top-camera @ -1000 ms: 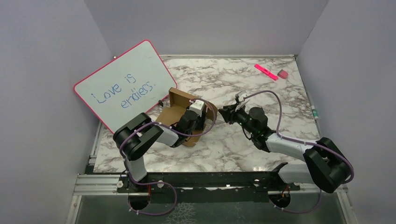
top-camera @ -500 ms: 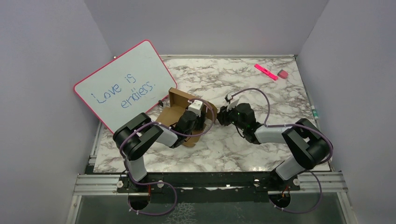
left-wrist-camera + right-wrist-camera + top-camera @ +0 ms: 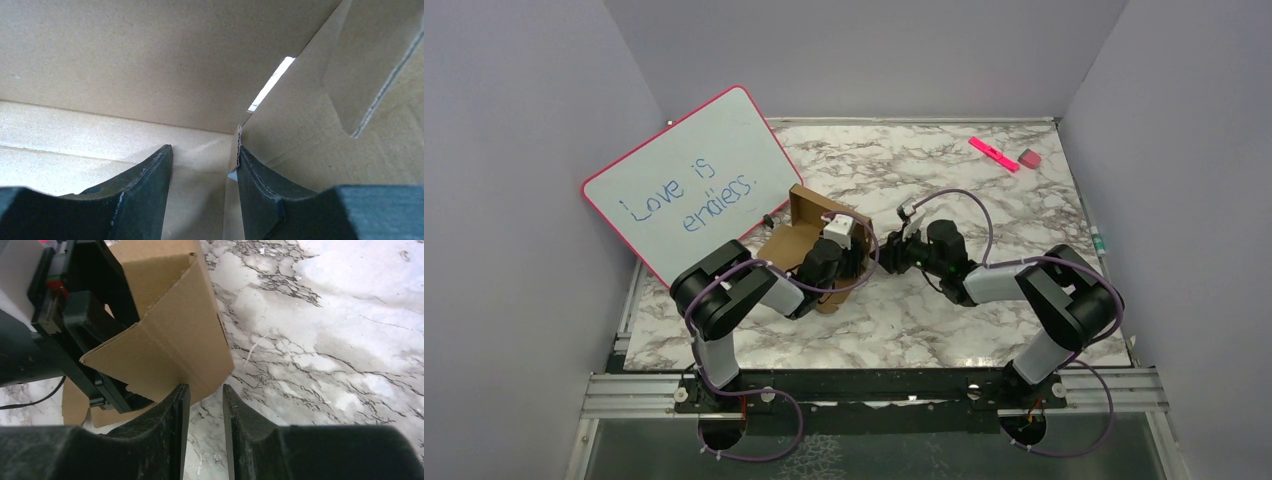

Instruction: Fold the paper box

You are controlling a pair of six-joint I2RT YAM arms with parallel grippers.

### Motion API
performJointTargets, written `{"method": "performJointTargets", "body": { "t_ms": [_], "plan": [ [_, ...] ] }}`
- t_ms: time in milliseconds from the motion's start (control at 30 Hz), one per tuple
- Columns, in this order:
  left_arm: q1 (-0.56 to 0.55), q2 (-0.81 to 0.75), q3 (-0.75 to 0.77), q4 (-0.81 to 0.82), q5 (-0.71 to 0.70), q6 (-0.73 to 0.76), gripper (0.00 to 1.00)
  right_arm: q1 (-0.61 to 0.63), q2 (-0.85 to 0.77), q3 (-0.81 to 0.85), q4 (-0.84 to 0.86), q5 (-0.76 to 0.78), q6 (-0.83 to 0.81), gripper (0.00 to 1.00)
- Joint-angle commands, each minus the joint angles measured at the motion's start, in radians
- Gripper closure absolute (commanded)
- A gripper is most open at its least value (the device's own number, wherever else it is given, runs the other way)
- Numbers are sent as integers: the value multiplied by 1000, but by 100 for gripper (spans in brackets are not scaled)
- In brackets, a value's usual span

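The paper box (image 3: 792, 232) is brown cardboard, half-formed with walls and flaps raised, left of centre on the table. My left gripper (image 3: 844, 262) reaches inside it. In the left wrist view the left gripper (image 3: 205, 156) is open, with box walls (image 3: 150, 65) all around and a corrugated wall edge against the right finger (image 3: 255, 175). My right gripper (image 3: 890, 250) is just right of the box. In the right wrist view the right gripper (image 3: 206, 388) is narrowly open, its tips at the lower edge of a side flap (image 3: 175, 340), nothing clamped.
A pink-framed whiteboard (image 3: 682, 185) leans at the back left, close behind the box. A pink marker (image 3: 993, 153) and a small eraser (image 3: 1029, 158) lie at the far right. The left gripper's black body (image 3: 85, 305) shows behind the flap. Walls enclose the marble table (image 3: 984, 210).
My right arm has swung left and folded in, bringing its gripper up to the box's right flap. The left gripper and box have shifted only slightly.
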Motion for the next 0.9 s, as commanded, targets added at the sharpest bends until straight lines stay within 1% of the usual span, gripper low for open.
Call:
{"method": "performJointTargets", "body": {
  "t_ms": [0, 200, 433, 667, 867],
  "plan": [
    [-2, 28, -31, -33, 68, -41, 50, -5, 15, 25, 86, -66, 48, 64],
    [-2, 21, -40, -20, 76, -53, 51, -5, 37, 20, 139, -46, 85, 64],
    [-3, -80, -68, -19, 82, -57, 51, -5, 72, 22, 168, -67, 94, 64],
    [-2, -145, -89, -22, 82, -71, 49, -5, 110, 29, 183, -97, 87, 64],
    [0, -204, -99, -72, 55, -79, 48, -5, 130, 38, 199, -134, 83, 64]
  ]
}}
